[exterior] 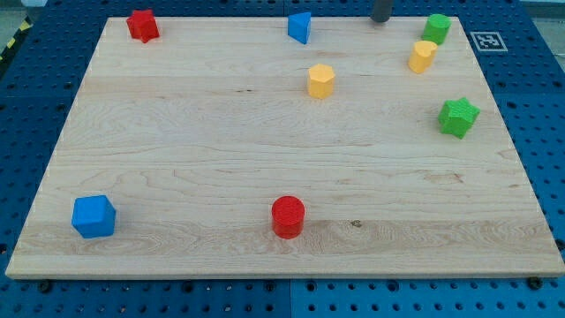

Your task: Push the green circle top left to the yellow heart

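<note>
The wooden board (265, 150) fills most of the view, lying on a blue pegboard table (35, 115) with a small black-and-white marker (488, 41) at the view's top right.

Largest of the blocks is the blue cube (94, 216), near the board's bottom left corner. Next is the red cylinder (288, 216) at the bottom centre, standing upright. The green star (458, 117) sits by the right edge. The red star (142, 25) is at the top left corner, and the blue triangle (300, 26) is at the top centre. The yellow hexagon (320, 80) lies at about five o'clock from the blue triangle.

The green circle (436, 28) is at the top right, close to the board's upper edge. It is a short round block, leaning a little; being round, it shows no clear heading, and its long axis runs roughly up and down in the view. The yellow heart (422, 56) sits just beside it, at about seven o'clock; whether they touch cannot be told.

My tip (380, 19) is a bare rod holding nothing, at the board's top edge, at about nine o'clock from the green circle and apart from it.
</note>
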Tool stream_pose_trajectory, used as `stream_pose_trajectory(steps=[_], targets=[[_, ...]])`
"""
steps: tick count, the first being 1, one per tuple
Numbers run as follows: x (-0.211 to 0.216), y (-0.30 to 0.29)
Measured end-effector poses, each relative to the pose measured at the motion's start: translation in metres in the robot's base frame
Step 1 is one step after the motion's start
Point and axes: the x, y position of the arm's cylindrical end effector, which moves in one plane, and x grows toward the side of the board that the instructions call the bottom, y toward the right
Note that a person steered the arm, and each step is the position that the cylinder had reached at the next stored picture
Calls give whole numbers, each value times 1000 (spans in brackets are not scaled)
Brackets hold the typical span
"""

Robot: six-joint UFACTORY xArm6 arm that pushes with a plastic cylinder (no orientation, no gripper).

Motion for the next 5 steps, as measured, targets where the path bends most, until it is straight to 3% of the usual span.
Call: stream_pose_trajectory(steps=[2, 4, 5], targets=[[1, 48], [1, 144], [10, 147]])
